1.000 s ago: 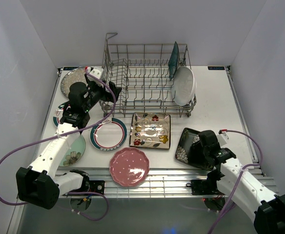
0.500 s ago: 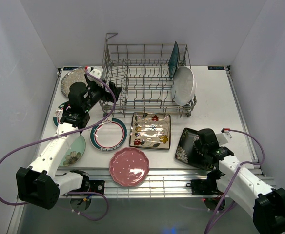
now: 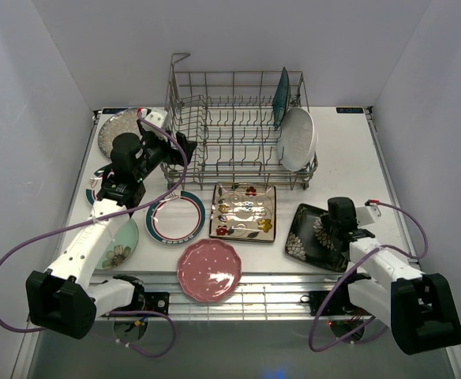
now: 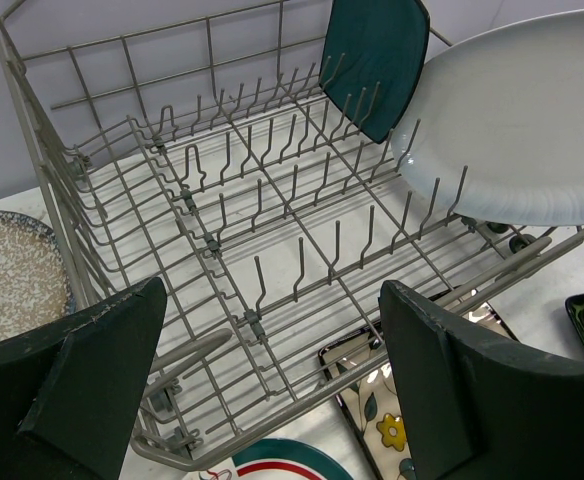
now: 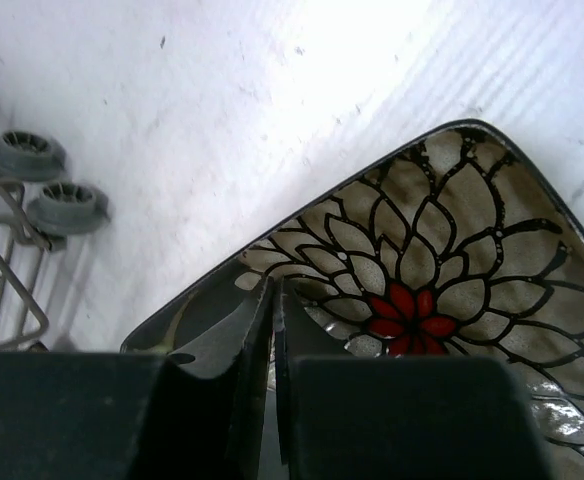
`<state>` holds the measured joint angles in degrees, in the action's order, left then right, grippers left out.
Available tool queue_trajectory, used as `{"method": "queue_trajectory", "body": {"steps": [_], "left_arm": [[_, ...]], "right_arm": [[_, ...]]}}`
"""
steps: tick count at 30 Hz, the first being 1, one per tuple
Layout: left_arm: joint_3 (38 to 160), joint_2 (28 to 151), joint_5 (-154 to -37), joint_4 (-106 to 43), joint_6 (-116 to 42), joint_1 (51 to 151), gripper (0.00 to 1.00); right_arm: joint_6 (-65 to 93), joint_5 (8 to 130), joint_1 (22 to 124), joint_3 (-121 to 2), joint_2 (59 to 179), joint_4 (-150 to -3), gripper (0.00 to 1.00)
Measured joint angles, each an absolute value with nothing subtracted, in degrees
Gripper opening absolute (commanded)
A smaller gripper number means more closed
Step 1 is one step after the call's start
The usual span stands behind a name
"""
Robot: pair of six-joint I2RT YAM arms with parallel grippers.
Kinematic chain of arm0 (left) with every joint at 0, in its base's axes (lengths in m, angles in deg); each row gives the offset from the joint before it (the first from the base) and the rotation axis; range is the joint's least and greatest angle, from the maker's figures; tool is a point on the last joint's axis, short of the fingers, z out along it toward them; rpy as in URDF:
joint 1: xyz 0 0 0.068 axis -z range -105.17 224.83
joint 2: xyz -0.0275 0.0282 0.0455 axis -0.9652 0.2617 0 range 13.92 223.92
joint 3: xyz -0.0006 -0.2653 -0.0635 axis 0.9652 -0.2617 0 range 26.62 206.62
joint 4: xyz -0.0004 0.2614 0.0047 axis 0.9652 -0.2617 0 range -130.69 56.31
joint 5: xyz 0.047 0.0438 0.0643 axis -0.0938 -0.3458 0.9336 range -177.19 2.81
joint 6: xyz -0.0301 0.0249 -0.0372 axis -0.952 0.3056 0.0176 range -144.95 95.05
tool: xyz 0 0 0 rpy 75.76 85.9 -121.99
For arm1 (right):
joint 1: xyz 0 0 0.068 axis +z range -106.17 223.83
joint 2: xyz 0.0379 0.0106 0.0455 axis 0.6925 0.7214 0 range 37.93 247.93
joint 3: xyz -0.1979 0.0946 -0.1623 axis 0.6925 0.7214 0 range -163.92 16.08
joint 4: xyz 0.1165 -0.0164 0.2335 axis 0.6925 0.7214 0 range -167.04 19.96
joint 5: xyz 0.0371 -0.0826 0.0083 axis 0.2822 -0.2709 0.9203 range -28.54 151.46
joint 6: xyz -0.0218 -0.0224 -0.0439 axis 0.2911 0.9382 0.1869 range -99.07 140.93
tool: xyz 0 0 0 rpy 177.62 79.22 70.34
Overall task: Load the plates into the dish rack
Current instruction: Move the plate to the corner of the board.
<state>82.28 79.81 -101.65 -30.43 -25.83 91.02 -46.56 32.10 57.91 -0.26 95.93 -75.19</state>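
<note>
Black floral plate [image 5: 442, 260] rim visible beyond the shut right claw [image 5: 272, 335].

A white table [image 3: 349, 150] stands inside pale walls [image 3: 41, 95], with a slotted metal rail [image 3: 278, 288] along its near edge.

Your right gripper [image 3: 339, 225] has come off the middle of the black floral plate [image 3: 305, 237] and now sits over its right side, so more of the plate's face is uncovered. Its jaws have closed and are pinched together, tips down at the plate's inner wall near a corner. Your right arm [image 3: 380, 268] is still stretched out from the lower right.
</note>
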Motion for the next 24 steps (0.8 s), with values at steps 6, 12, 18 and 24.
{"method": "queue_trajectory", "body": {"steps": [6,12,18,24], "left_arm": [[82.3,79.8,-101.6,-30.4,-25.8,91.0,0.98],[82.3,79.8,-101.6,-30.4,-25.8,91.0,0.98],[82.3,79.8,-101.6,-30.4,-25.8,91.0,0.98],[82.3,79.8,-101.6,-30.4,-25.8,91.0,0.98]], "right_arm": [[-44.0,35.1,52.5,-3.5,105.3,-83.0,0.08],[-40.8,38.5,49.5,-7.4,113.3,-87.8,0.08],[-38.9,39.8,48.8,-9.3,115.3,-88.3,0.08],[-38.4,39.8,48.8,-7.6,108.9,-85.9,0.08]]}}
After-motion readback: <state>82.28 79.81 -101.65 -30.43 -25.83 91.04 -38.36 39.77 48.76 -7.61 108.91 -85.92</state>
